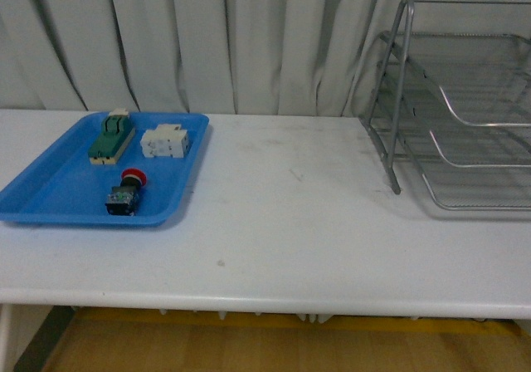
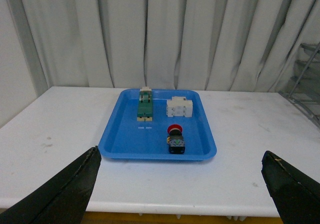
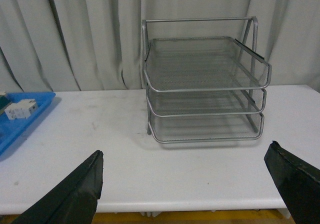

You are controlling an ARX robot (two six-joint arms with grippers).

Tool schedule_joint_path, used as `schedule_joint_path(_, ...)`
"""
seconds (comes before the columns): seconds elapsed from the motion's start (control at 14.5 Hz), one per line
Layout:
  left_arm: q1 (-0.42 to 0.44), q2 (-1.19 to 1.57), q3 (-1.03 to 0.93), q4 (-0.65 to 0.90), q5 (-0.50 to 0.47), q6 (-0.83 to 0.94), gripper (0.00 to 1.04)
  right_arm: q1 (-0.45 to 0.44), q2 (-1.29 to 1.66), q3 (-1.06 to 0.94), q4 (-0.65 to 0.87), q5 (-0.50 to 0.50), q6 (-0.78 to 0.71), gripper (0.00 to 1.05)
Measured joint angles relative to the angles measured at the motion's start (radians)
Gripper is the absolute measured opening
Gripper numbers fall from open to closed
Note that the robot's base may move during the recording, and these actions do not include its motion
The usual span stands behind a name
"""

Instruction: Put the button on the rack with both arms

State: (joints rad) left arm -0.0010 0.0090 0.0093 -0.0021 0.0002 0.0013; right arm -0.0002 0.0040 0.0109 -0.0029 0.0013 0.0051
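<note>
The button (image 1: 126, 193), red-capped on a black body, lies on its side in the front part of the blue tray (image 1: 50, 196) at the table's left; the left wrist view shows the button (image 2: 175, 139) too. The silver wire-mesh rack (image 1: 465, 115) stands at the table's right, all three tiers empty in the right wrist view (image 3: 205, 91). My left gripper (image 2: 182, 176) hangs open before the table's near edge, well short of the tray. My right gripper (image 3: 185, 181) is open too, facing the rack from before the table edge. Neither arm shows in the front view.
In the blue tray (image 2: 120, 141) a green-and-cream switch block (image 1: 111, 137) and a white circuit breaker (image 1: 164, 142) lie behind the button. White curtains hang behind the white table (image 1: 290, 222). The tray's corner with the breaker (image 3: 20, 109) shows in the right wrist view.
</note>
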Motion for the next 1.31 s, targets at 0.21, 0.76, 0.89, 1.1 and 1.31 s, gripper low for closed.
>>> schedule_joint_path(0.21, 0.000, 0.000, 0.000, 0.000, 0.000, 0.000, 0.98, 0.000, 0.000, 0.000, 0.000, 0.000, 0.000, 0.98)
schedule_joint_path(0.76, 0.000, 0.000, 0.000, 0.000, -0.001, 0.000, 0.98, -0.354, 0.737, 0.254, 0.492, -0.603, 0.330, 0.98)
schedule_joint_path(0.89, 0.000, 0.000, 0.000, 0.000, -0.001, 0.000, 0.98, -0.480, 1.138, 0.458, 0.760, -0.546, 0.429, 0.98)
schedule_joint_path(1.1, 0.000, 0.000, 0.000, 0.000, -0.001, 0.000, 0.98, -0.616, 1.576, 0.750, 0.901, -0.508, 0.703, 0.98)
schedule_joint_path(1.31, 0.000, 0.000, 0.000, 0.000, -0.001, 0.000, 0.98, -0.655, 1.859, 0.814, 1.051, -0.513, 1.051, 0.98)
